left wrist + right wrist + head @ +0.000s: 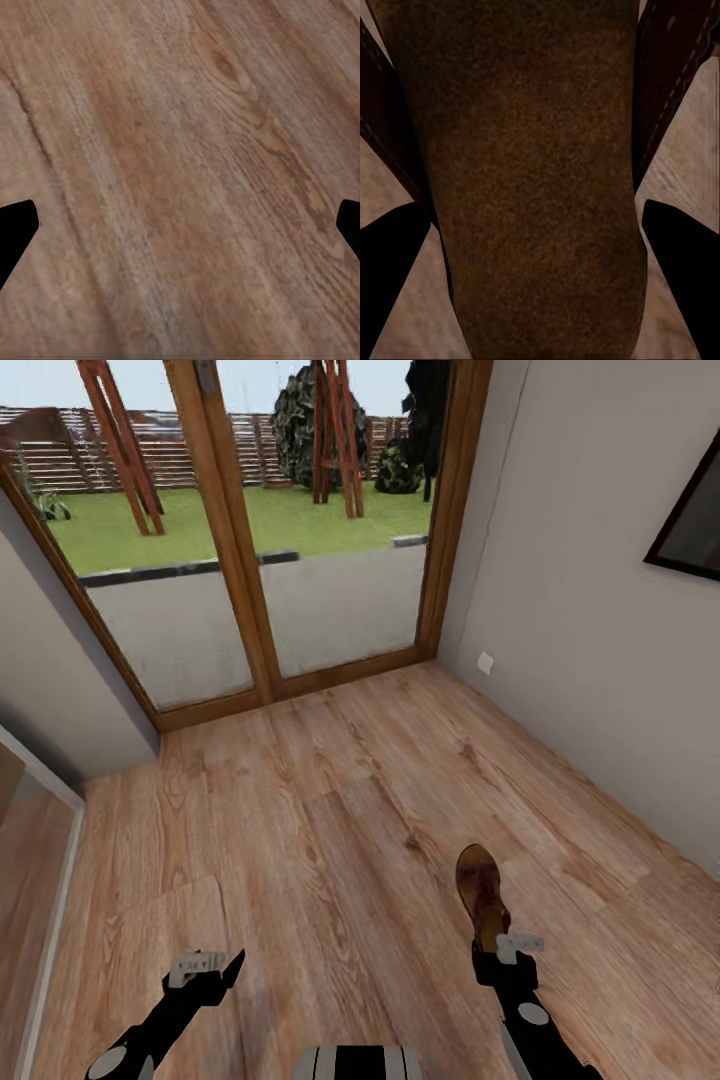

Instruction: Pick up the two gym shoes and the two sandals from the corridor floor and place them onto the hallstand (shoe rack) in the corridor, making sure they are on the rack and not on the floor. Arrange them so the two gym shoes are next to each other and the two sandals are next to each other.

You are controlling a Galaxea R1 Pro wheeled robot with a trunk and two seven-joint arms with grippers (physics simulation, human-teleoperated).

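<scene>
A dark brown leather sandal with a tan insole (481, 890) is lying lengthwise between the right gripper's (508, 952) two black fingers; in the right wrist view the brown suede-like insole (525, 180) is running down the middle, with one black fingertip (390, 277) standing close on either side of it and darker straps showing at the edges. Whether the jaws are actually pressing on the sandal I cannot tell. In the head view its toe is pointing away from the robot, toward the wood-framed glass doors (250, 530), over the light brown wood-plank floor (330, 810).

The left gripper (205, 972) is hanging over bare planks, jaws spread wide and holding nothing, its fingertips (15, 232) just entering the left wrist view's sides.

No writing or label is readable anywhere. The sandal's heel is hidden behind the right gripper, and a dark framed panel (690, 520) on the grey wall is being cut off by the picture's edge.
</scene>
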